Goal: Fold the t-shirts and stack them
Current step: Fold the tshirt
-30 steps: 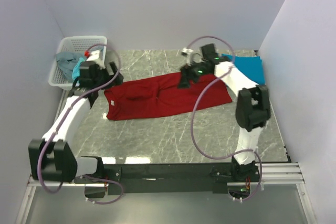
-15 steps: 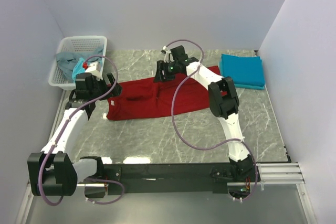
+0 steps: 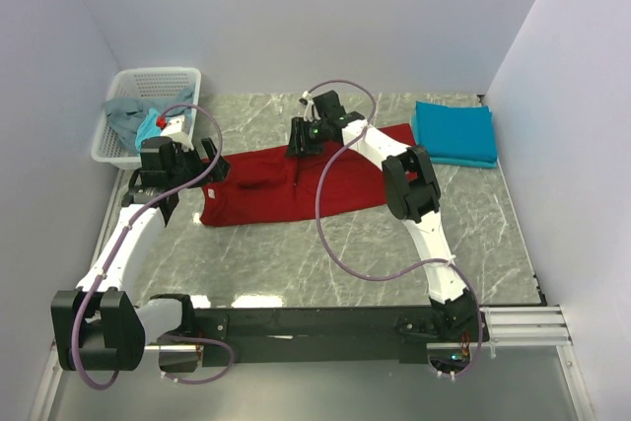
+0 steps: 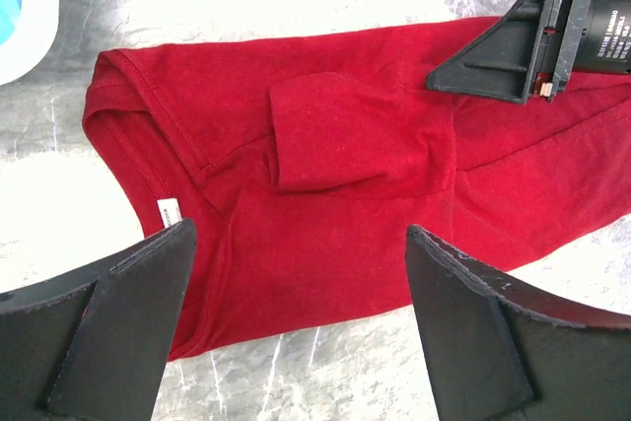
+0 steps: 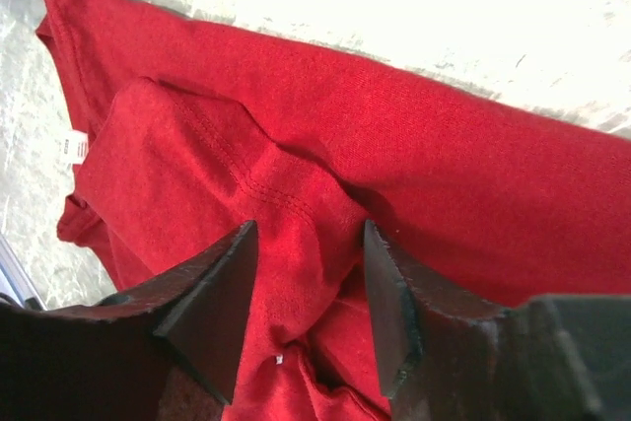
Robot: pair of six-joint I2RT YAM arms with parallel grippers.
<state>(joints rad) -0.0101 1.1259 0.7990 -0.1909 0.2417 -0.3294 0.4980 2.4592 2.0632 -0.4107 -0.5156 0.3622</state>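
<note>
Left wrist view: dark red shirt (image 4: 325, 194) runs off right edge; basket (image 4: 35, 32) cropped, upper left. Right wrist view: right fingers (image 5: 212, 303) cut by bottom edge; grip on cloth unclear.

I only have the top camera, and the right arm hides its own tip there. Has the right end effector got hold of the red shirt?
Observer: Not yet. In the right wrist view, the right end effector is still closing around a raised ridge of the red shirt.
Operator: What about the left one? From above I can't see its opening.
Observer: In the left wrist view, the left end effector is wide open over the collar end of the shirt and is gripping nothing.
</note>
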